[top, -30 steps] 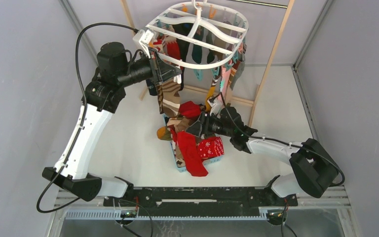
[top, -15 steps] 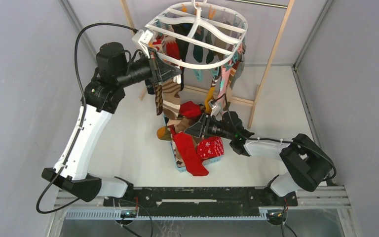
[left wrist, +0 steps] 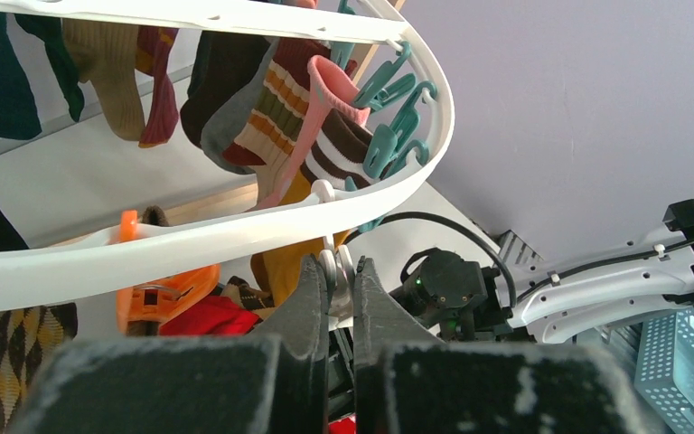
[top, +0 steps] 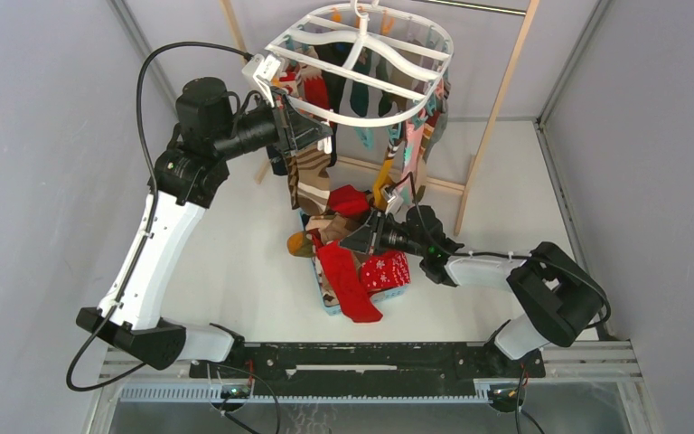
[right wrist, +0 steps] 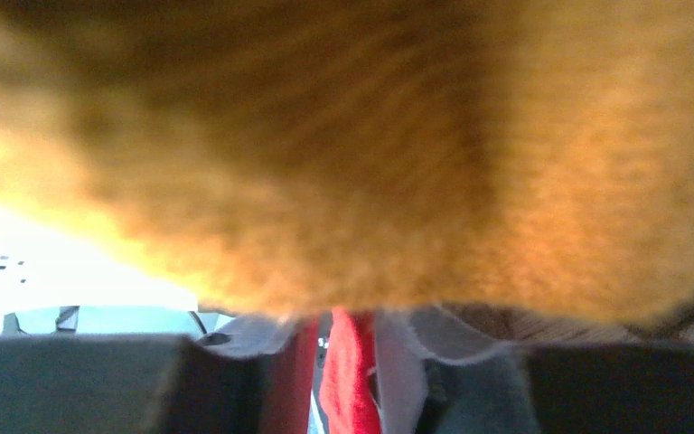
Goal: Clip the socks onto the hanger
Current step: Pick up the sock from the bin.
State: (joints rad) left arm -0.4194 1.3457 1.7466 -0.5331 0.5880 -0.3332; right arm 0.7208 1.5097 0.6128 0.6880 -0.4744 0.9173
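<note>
The white oval hanger [top: 375, 117] hangs at the top centre with several socks clipped on it; its ring also shows in the left wrist view [left wrist: 235, 231]. My left gripper [top: 318, 137] is shut on a white clothespin [left wrist: 331, 264] under the ring's near rim, beside a hanging argyle sock [top: 312, 172]. My right gripper [top: 361, 237] is low in the sock pile. In the right wrist view its jaws [right wrist: 348, 334] stand narrow with the red sock [right wrist: 348, 371] between them. A mustard sock [right wrist: 370, 154] blocks the upper view. The red sock [top: 348, 280] trails toward the front.
A light-blue basket [top: 330, 307] holds the pile, with a snowflake sock [top: 387, 269] on its right. The pale wooden rack frame [top: 492, 117] stands behind. An orange clothespin [left wrist: 158, 289] and teal clothespins [left wrist: 393, 136] hang from the ring. Grey walls close both sides.
My right arm has turned its gripper slightly at the sock pile and the red sock's top has shifted slightly. The left arm has stayed at the hanger's rim.
</note>
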